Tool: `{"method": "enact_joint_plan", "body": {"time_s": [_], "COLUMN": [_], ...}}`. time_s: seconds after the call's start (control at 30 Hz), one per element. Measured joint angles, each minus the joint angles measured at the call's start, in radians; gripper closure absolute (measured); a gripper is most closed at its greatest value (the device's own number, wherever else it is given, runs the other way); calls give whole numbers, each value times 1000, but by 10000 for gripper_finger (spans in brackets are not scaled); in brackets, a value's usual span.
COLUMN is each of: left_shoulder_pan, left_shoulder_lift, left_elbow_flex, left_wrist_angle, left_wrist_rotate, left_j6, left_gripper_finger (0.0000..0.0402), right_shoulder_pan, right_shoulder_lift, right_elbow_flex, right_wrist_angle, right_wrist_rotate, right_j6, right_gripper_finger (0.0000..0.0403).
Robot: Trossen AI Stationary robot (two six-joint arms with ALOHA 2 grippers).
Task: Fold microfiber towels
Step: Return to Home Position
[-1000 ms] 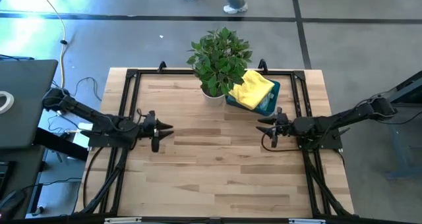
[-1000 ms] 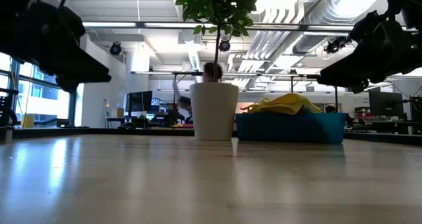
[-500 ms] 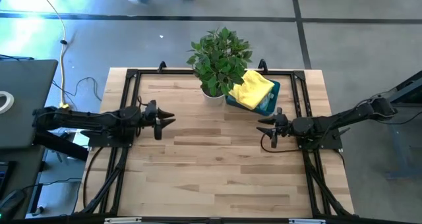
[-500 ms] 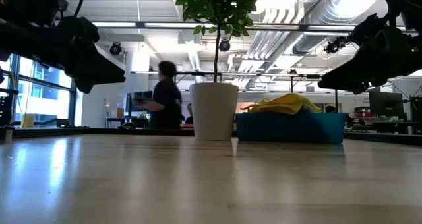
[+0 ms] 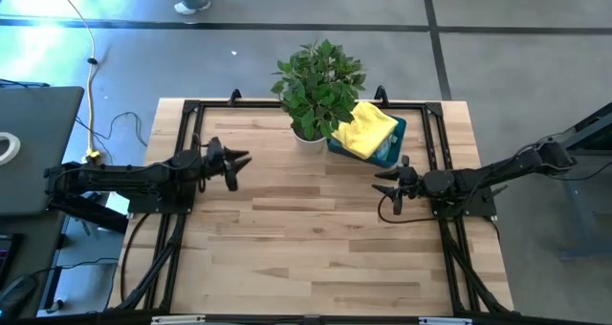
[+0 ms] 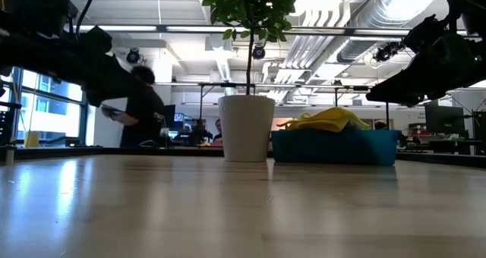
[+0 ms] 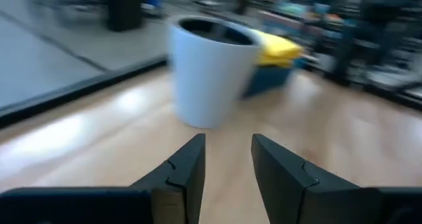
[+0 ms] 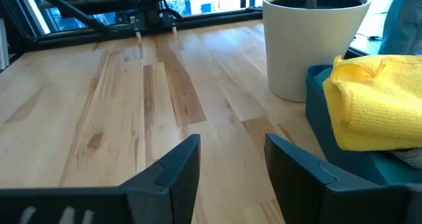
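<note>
A yellow towel (image 5: 365,129) lies on top of a pile in the teal bin (image 5: 390,149) at the table's far right, next to the potted plant (image 5: 317,84). It also shows in the right wrist view (image 8: 376,109) and the low view (image 6: 328,121). A grey cloth edge (image 8: 407,157) peeks out under it; the other towels are hidden. My left gripper (image 5: 241,162) is open and empty above the table's left part, pointing toward the plant's white pot (image 7: 210,69). My right gripper (image 5: 381,183) is open and empty near the bin, above the table.
A black frame (image 5: 191,110) runs along the table's far, left and right sides. The wooden tabletop (image 5: 316,239) is bare toward the near edge. A laptop (image 5: 33,148) sits off the table's left. A person (image 6: 137,110) walks in the room behind.
My left gripper has gone toward the table's far edge and turned to face the plant and bin, staying open. My right gripper has kept still. A person has walked across the room beyond the table's far edge.
</note>
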Motion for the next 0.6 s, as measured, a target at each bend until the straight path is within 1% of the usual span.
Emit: {"method": "enact_joint_plan", "body": {"time_s": [0.1, 0.2, 0.3, 0.6], "left_shoulder_pan": [1, 1, 1, 0], "left_shoulder_lift": [1, 1, 1, 1], "left_elbow_flex": [0, 0, 0, 0], "left_wrist_angle": [-12, -37, -42, -42], "left_wrist_rotate": [-114, -166, -176, -161], "left_j6": [0, 1, 1, 1], "left_gripper_finger": [289, 289, 289, 289], "right_shoulder_pan": [0, 0, 0, 0], "right_shoulder_lift": [0, 0, 0, -4], "right_elbow_flex": [0, 0, 0, 0], "right_wrist_angle": [0, 0, 0, -10], "right_wrist_rotate": [0, 0, 0, 1], "right_j6": [0, 0, 0, 0], "right_gripper_finger": [242, 242, 242, 242]}}
